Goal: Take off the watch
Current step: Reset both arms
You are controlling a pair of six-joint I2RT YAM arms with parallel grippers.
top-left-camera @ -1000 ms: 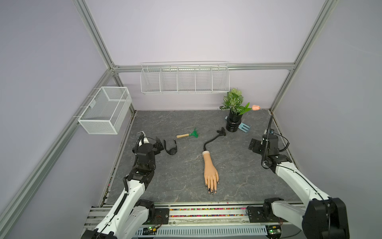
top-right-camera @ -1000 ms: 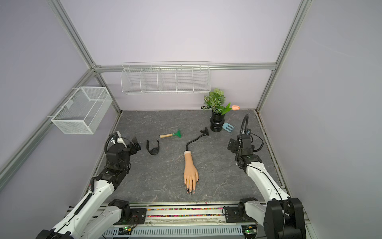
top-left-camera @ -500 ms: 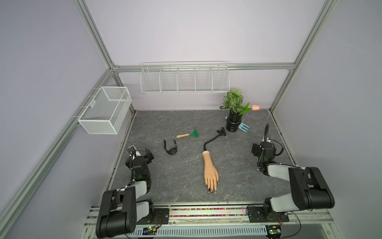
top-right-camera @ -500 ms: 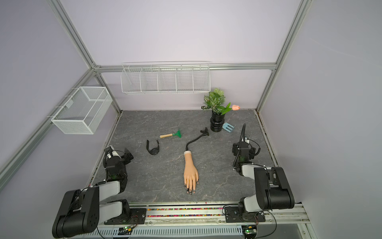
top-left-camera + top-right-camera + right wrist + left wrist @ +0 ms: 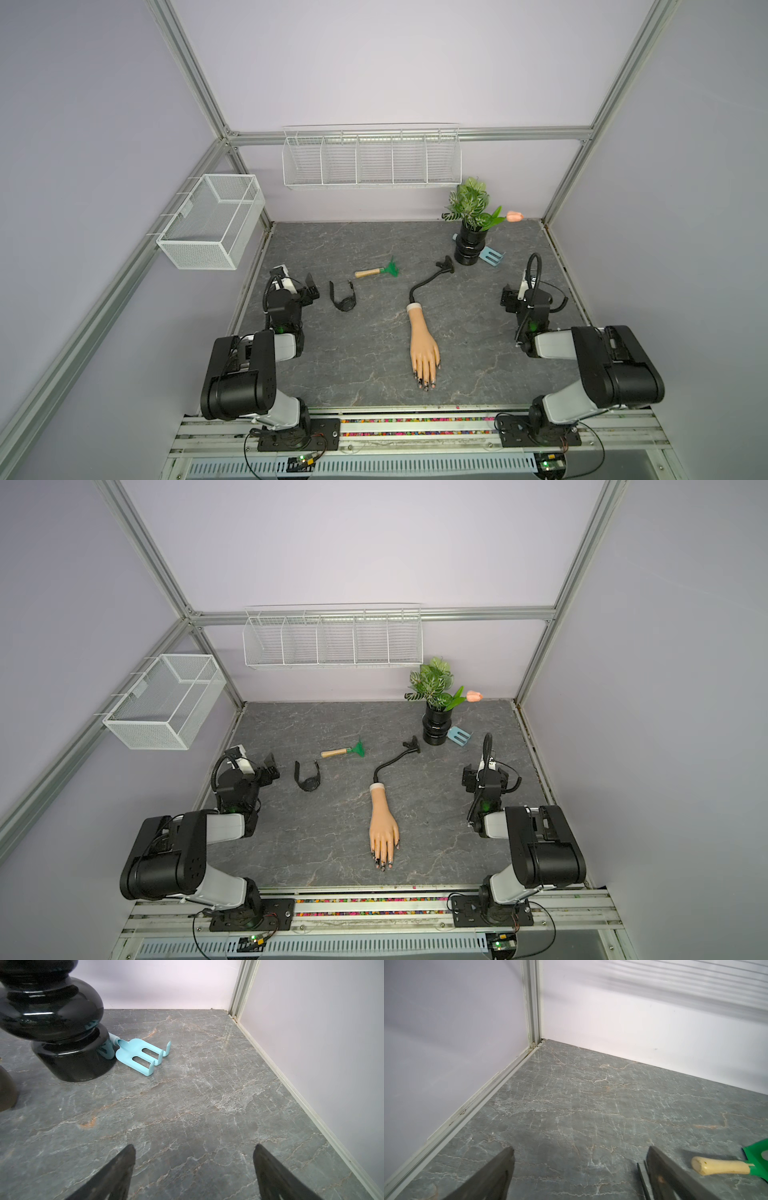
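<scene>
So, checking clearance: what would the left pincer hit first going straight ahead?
Probably nothing close: ahead of the left pincer lies bare table, then the back wall. The rake sits aside.

There it is: the small all-black wristwatch (image 5: 345, 297) (image 5: 309, 778), lying loose on the grey marbled tabletop (image 5: 374, 353). It is off the flesh-toned mannequin hand (image 5: 422, 345) and well apart from it, over on the robot's left side of the table. The round chunky case (image 5: 348, 305) sits at the near end and seems to rest on the surface. The black rubbery strap (image 5: 332, 287) is undone. Its two halves curl up and away from the case toward the back wall, gaping in an open U. The dial is too small and dark to read. Just beyond the strap ends lies a wooden-handled green rake (image 5: 376, 272), near but not touching.
</scene>
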